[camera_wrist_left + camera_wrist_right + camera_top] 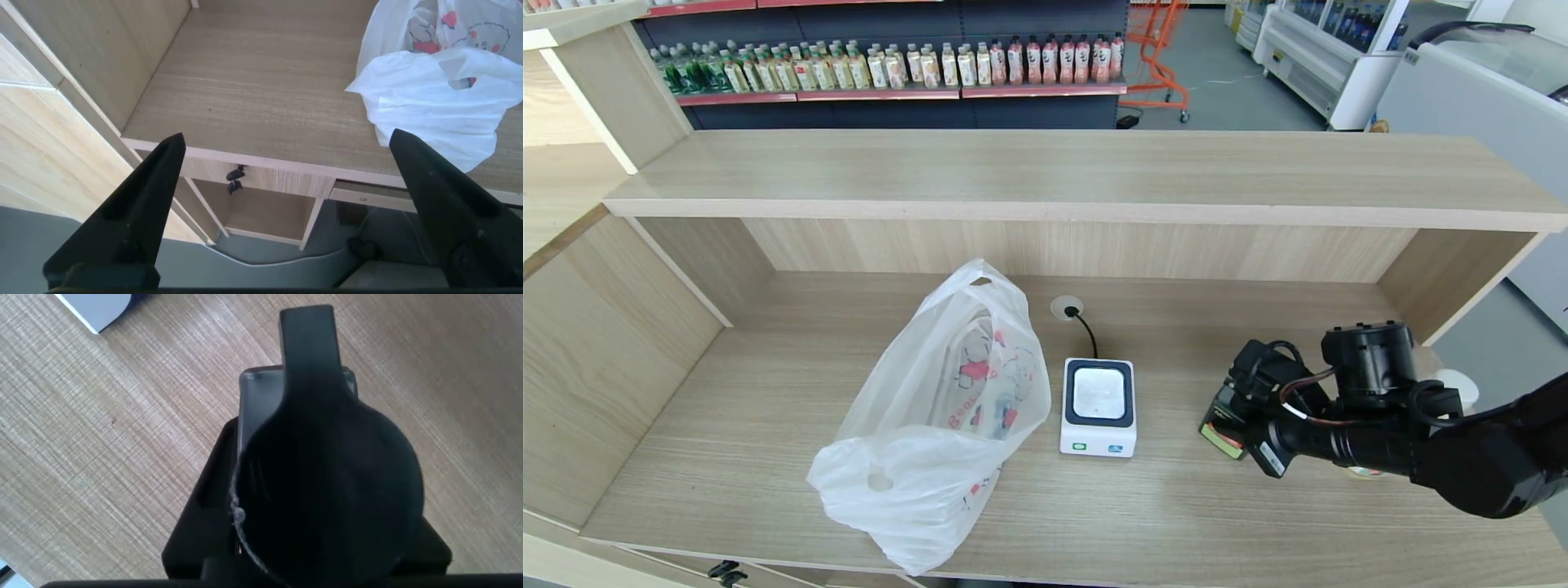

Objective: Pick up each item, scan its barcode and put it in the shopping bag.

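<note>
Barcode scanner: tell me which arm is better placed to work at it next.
Probably right. The right gripper hangs just beside the barcode scanner; the left gripper is off the edge of the counter, past the shopping bag.

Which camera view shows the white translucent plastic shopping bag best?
The head view: the white translucent plastic shopping bag sits whole on the wooden counter, its printed cartoon figures showing. The left wrist view catches its crumpled near part, cut off at the frame edge.

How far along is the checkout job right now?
Done: nothing to be seen in the shopping bag yet. In hand: the right gripper holds a colourful item beside the scanner, not yet over it. Left: scan it, bag it; a white object behind that arm may follow.
</note>
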{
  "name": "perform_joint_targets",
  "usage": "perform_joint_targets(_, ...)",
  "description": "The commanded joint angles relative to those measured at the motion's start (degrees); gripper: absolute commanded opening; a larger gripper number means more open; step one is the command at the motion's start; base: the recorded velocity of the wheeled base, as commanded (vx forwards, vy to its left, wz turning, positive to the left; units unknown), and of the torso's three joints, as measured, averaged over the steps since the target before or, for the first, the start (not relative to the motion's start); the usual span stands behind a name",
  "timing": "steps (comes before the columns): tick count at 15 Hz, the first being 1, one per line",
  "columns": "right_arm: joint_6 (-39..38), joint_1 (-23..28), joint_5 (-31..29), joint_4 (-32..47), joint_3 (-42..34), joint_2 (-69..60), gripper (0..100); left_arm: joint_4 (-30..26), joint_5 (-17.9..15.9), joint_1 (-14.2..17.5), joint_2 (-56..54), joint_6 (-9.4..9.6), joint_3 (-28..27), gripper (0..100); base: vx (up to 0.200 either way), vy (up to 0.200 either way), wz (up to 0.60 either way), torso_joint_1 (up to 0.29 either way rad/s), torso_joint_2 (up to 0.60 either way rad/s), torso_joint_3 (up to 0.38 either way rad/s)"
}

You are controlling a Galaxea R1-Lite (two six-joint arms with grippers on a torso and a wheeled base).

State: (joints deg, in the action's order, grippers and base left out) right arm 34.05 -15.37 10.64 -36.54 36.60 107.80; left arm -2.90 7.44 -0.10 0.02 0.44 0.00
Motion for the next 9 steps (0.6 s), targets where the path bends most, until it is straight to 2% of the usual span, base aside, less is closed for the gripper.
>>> perform_joint_targets(1, -0.21, -0.1, -0.01, 0.24, -0.82, -1.81, 0, 0.0, 0.03, 0.01, -0.02, 0.0, 0.0, 100, 0.0, 0.0, 0.0, 0.0, 0.0, 0.0)
perform_joint_targets(4, -6.63, -0.1, 0.26, 0.32, -3.9, -12.18, 0, 0.0, 0.03, 0.01, -0.02, 0.0, 0.0, 100, 0.0, 0.0, 0.0, 0.0, 0.0, 0.0)
perform_joint_targets(6, -9.44, -0.01, -0.18, 0.59, -8.3, -24.83, 0, 0.0, 0.03, 0.01, -0.02, 0.0, 0.0, 100, 0.0, 0.0, 0.0, 0.0, 0.0, 0.0)
perform_joint_targets(7, -6.45, 0.34, -0.27, 0.76, -9.79, -29.49, 0, 0.0, 0.03, 0.01, -0.02, 0.0, 0.0, 100, 0.0, 0.0, 0.0, 0.0, 0.0, 0.0)
perform_joint_targets(9, 9.72, 2.45, 1.4, 1.12, -10.58, -34.5, 0, 0.0, 0.03, 0.01, -0.02, 0.0, 0.0, 100, 0.0, 0.0, 0.0, 0.0, 0.0, 0.0)
